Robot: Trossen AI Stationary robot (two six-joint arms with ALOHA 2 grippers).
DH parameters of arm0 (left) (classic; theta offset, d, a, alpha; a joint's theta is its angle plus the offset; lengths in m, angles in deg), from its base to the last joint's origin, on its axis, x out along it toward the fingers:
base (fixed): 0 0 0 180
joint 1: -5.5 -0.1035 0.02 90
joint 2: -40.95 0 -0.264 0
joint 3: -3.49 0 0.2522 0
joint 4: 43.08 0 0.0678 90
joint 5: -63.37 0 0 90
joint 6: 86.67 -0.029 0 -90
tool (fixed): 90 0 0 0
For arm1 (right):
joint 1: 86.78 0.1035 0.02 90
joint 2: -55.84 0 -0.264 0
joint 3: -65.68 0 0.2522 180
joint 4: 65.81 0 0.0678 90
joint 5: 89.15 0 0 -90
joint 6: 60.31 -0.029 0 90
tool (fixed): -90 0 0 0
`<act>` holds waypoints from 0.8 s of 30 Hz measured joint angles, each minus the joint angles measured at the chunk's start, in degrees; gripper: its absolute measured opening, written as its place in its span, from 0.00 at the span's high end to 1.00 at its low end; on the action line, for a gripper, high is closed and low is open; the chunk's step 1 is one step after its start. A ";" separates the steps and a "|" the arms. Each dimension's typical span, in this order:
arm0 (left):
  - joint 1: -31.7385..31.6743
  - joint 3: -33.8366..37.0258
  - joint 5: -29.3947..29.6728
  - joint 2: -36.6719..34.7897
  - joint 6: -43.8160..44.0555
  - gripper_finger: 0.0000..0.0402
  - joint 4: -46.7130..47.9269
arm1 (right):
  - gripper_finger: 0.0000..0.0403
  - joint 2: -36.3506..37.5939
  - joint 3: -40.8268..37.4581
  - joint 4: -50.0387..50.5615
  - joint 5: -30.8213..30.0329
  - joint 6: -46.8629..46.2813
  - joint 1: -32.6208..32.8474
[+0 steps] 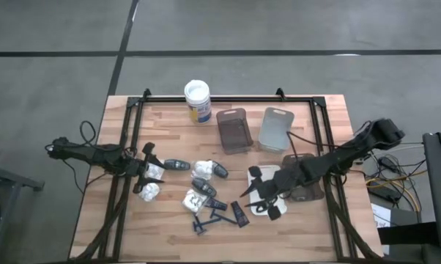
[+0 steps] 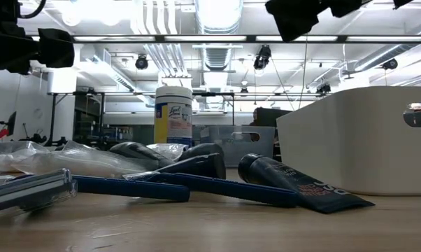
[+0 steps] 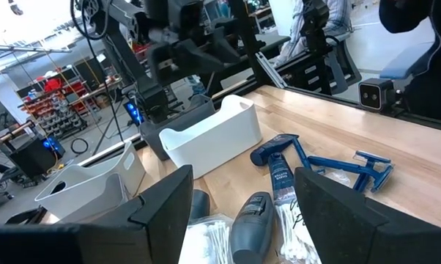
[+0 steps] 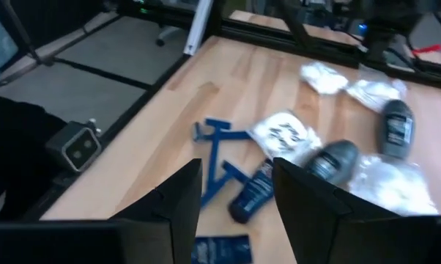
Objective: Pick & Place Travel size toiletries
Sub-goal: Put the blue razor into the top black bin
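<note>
- Hovering over the white rectangular plastic tray (image 1: 267,178) in the lower right of the high view, the right end effector (image 1: 263,199) shows its two dark fingers (image 4: 178,202) spread apart with nothing between them.
- In the right wrist view a small dark blue flat packet (image 4: 219,248) lies below the gap between those fingers.
- The left end effector (image 1: 146,169) sits at the left side of the wooden slatted bench (image 1: 169,227) in the high view, open, its fingers (image 3: 164,207) wide apart and empty.
- A white lumpy packet (image 1: 155,172) lies just beside it, and another white lumpy packet (image 1: 150,192) just below it in the high view.
- The remaining toiletries are scattered at the centre of the bench, between the two arms: dark grey oval bottles (image 1: 178,165), more white packets (image 1: 203,169), blue plastic razors (image 1: 206,220) and a small black tube (image 1: 239,214).
- In the low view a black tube (image 2: 294,183) and long blue razor handles (image 2: 217,186) lie in the foreground, just left of the white tray's wall (image 2: 357,140).
- A dark grey rectangular tray (image 1: 234,129) and a light grey rectangular tray (image 1: 276,129) stand side by side at the upper centre of the high view.
- A white-lidded tub with a blue-yellow label (image 1: 198,101) stands upright to their left, at the bench's far edge.
</note>
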 joint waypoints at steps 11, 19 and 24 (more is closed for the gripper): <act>0.00 -0.02 0.00 0.02 0.00 0.39 0.00 | 0.53 -5.47 0.26 -7.09 -0.01 -11.97 5.82; 0.00 0.00 0.00 0.00 0.00 0.39 0.00 | 0.57 -10.88 8.28 -3.16 -0.03 -13.13 9.50; 0.00 0.00 0.00 0.00 0.00 0.39 0.02 | 0.60 -14.95 16.39 8.38 -0.13 -12.84 10.12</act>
